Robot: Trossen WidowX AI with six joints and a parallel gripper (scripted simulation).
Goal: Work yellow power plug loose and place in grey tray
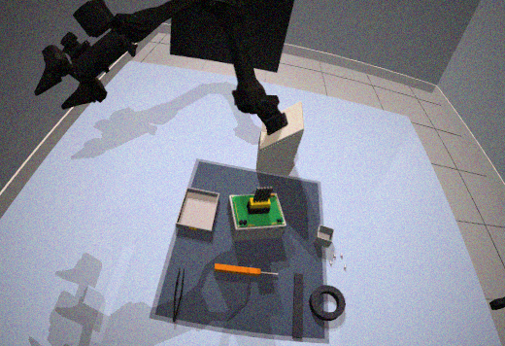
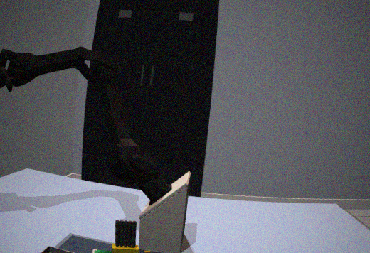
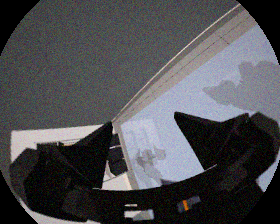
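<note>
The gripper (image 1: 50, 101) (image 2: 5, 70) (image 3: 143, 119) is wide open, with nothing between its fingers. In the top view, the fingertips point away from the circuit board (image 1: 242, 210) (image 2: 101, 251). The fingers are raised above the pale tabletop (image 1: 379, 161) (image 2: 267, 224) (image 3: 191, 100), off to the tray side of the dark mat (image 1: 214, 249) (image 2: 82, 241).

The yellow power plug (image 1: 260, 203) (image 2: 125, 249) is well apart from the fingers. It sits upright at the board's socket, with black leads (image 1: 263, 193) (image 2: 125, 232) rising from its top. Whether it is loosened cannot be told.

The grey tray (image 1: 199, 210) (image 2: 53, 249) lies between the finger side of the mat and the board, near the board and apart from it. The plug is outside the tray.

Farther from the fingers than the tray are an orange-handled screwdriver (image 1: 238, 269), a black bar (image 1: 297, 307) and a black ring (image 1: 314, 303). A small grey container (image 1: 324, 241) is beyond the board from the fingers, with tiny pieces (image 1: 345, 267) near it. Black tweezers (image 1: 175, 302) lie on the finger side of the screwdriver. The arm extends to the fingers from the beige wedge-shaped base (image 1: 279, 156) (image 2: 161, 224).
</note>
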